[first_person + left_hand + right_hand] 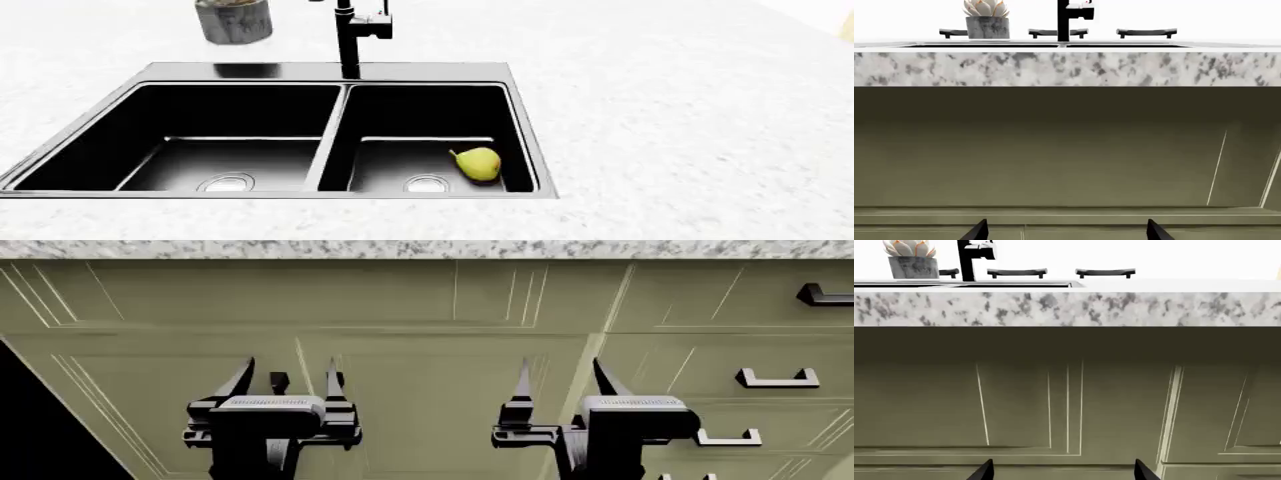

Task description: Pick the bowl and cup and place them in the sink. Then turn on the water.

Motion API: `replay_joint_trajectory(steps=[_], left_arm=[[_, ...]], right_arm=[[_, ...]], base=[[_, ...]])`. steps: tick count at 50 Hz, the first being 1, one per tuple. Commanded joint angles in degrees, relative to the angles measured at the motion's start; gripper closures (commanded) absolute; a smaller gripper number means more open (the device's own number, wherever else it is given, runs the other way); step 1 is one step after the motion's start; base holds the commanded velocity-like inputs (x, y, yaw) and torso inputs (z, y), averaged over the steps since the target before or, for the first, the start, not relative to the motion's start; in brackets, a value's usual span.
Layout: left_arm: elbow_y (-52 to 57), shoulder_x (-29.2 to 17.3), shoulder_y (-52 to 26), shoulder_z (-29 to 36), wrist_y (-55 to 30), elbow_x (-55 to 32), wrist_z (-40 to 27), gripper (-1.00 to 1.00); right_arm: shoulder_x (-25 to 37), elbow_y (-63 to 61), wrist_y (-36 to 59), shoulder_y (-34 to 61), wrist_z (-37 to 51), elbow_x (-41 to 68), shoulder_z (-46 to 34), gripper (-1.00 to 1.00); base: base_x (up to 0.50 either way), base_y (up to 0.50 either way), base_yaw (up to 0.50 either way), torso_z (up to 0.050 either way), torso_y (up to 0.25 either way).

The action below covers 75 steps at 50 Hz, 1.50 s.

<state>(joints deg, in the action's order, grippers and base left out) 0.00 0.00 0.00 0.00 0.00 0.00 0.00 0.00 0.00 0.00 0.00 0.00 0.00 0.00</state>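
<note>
Pear (478, 164) lies in sink (320, 75); both pincers (283, 385) (565, 385) spread apart, holding nothing.

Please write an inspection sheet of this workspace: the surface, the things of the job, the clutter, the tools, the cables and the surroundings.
Surface: speckled granite counter over green cabinets.
Job's things: black double-basin sink, faucet behind the divider; bowl and cup nothing seen in any view.
Clutter: yellow-green pear in the right-hand basin near its drain; grey succulent pot behind the left-hand basin.
Tools: left tool and right tool both open, empty, low in front of the cabinet doors, below counter level.
Cables: nothing seen.
Surroundings: drawers with black handles at the right.
</note>
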Motion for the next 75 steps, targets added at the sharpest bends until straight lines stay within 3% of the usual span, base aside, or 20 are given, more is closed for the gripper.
replay_joint_trajectory(steps=[1,14,21,32,40,49,75], left_arm=[[-0.04,-0.94,0.01,1.18,-0.07,-0.7,-1.02,-1.0],[5.15,-3.57,-0.34,2.89,-2.91,-3.22,-2.94,-1.0],[13.04,-5.96,-5.2,1.97,-12.91,-4.59,-3.6,-1.0],[24.47,-10.46,-22.14,-1.42,-38.95,-13.16,-1.61,-1.0],[20.76,-13.79,-40.3,-3.1,-51.77,-16.71,-0.44,-1.0],[4.55,-14.28,-53.02,-2.35,-51.24,-15.89,0.65,-1.0],[3.92,-13.05,-53.0,-1.19,-48.19,-15.37,-0.93,-1.0]], right_arm=[[0.86,-0.01,-0.15,-0.02,1.3,0.94,-0.99,-1.0],[3.43,-3.52,2.4,1.28,4.6,3.76,-1.77,-1.0],[5.68,-6.63,7.69,6.66,5.77,4.68,-0.36,-1.0],[9.81,-8.45,20.08,22.32,5.42,5.73,0.47,-1.0],[12.28,-4.17,28.36,38.0,3.85,6.61,0.01,-1.0],[13.42,7.46,30.42,52.59,2.35,5.92,-1.82,-1.0],[16.91,4.98,34.97,53.88,1.56,6.84,-0.9,-1.0]], base=[[0.0,0.0,0.0,0.0,0.0],[0.0,0.0,0.0,0.023,0.0],[0.0,0.0,0.0,0.05,0.0],[0.0,0.0,0.0,0.05,0.0],[0.0,0.0,0.0,0.05,0.0],[0.0,0.0,0.0,0.049,0.0],[0.0,-0.46,0.0,0.0,0.0]])
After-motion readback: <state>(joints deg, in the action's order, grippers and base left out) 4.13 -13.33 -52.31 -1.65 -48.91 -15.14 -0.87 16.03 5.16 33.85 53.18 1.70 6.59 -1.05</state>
